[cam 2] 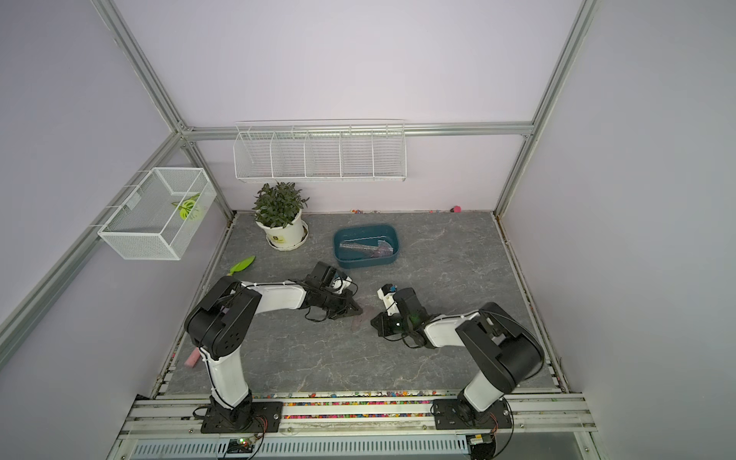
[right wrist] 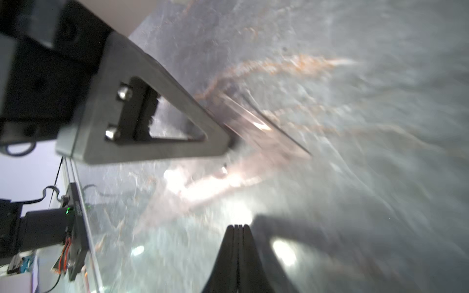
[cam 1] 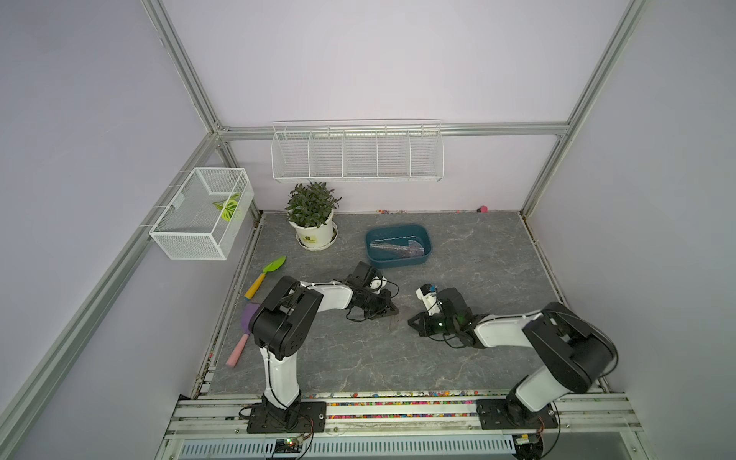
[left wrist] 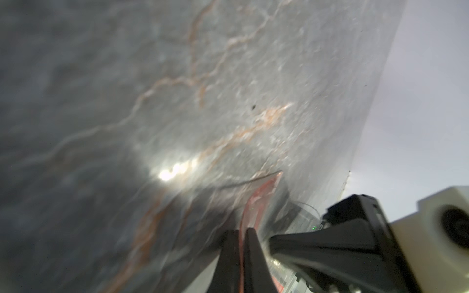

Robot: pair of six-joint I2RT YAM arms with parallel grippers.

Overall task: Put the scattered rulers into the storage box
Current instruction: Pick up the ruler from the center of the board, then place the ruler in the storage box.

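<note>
My left gripper [left wrist: 241,230] is shut on a thin transparent ruler [left wrist: 264,197] with a pinkish tint, held on edge just above the grey floor. The right wrist view shows that ruler [right wrist: 256,126] sticking out past the left gripper's fingers [right wrist: 162,132]. In both top views the left gripper [cam 1: 394,310] sits mid-floor, tip to tip with my right gripper [cam 1: 412,322]. The right gripper [right wrist: 238,225] is shut with nothing in it. The dark teal storage box [cam 1: 398,261] stands behind them with several rulers [cam 1: 392,249] lying inside.
A potted plant [cam 1: 314,231] stands left of the box. A green trowel [cam 1: 267,275] and a purple shovel [cam 1: 249,320] lie by the left wall. White wire baskets hang on the left wall [cam 1: 203,217] and the back wall [cam 1: 356,153].
</note>
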